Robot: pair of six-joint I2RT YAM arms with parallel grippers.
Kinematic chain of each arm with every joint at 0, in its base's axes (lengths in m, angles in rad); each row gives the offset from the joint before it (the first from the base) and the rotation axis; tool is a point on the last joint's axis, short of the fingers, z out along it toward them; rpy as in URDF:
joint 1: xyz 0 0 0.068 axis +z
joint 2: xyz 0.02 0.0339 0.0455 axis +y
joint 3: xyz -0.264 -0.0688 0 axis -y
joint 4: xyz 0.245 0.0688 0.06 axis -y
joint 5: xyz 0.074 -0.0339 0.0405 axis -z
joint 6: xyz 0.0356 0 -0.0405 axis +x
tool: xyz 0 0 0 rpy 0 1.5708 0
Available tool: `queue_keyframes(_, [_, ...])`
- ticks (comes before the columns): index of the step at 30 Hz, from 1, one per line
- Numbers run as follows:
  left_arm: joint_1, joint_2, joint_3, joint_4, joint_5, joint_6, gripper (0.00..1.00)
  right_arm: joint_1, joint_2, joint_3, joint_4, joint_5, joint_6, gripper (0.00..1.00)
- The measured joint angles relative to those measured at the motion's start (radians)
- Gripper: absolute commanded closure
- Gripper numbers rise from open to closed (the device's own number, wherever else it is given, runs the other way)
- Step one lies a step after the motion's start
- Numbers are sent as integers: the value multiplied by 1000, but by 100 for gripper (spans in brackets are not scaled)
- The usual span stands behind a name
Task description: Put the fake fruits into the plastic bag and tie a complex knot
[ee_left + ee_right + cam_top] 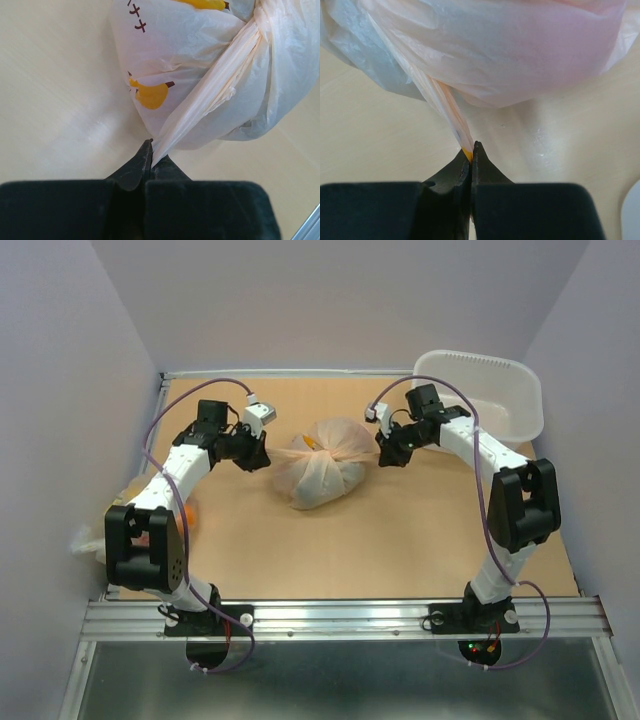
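The plastic bag point(320, 475) lies full and rounded in the middle of the table, cream-white with orange-yellow prints point(150, 95). Its knot point(326, 453) sits on top, also in the left wrist view point(260, 20), with two handle tails stretched out sideways. My left gripper point(262, 453) is shut on the left tail point(200, 115), at the left of the bag. My right gripper point(383, 452) is shut on the right tail point(447, 107), at the right of the bag. The fruits inside are hidden by the bag.
A white rigid plastic tub point(500, 390) stands at the back right corner. A second similar bag with an orange ball point(185, 512) lies at the left edge beside the left arm. The table has walls on three sides.
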State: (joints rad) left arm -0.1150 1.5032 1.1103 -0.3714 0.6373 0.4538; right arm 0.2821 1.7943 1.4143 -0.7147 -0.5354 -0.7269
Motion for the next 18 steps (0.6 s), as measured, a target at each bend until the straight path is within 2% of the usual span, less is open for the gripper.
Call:
queue_keyframes(7, [4,0,-7,0,8,2,100,-15,-7,-61,51,-25,1,100])
queue_keyframes(13, [64,-8,3,-53,87,40,100,-20,-29,-65,69,-58,3,99])
queue_keyframes(18, [84,-101,39,-118,128,124,100,-23,-113,-42,31,-89,-33,100])
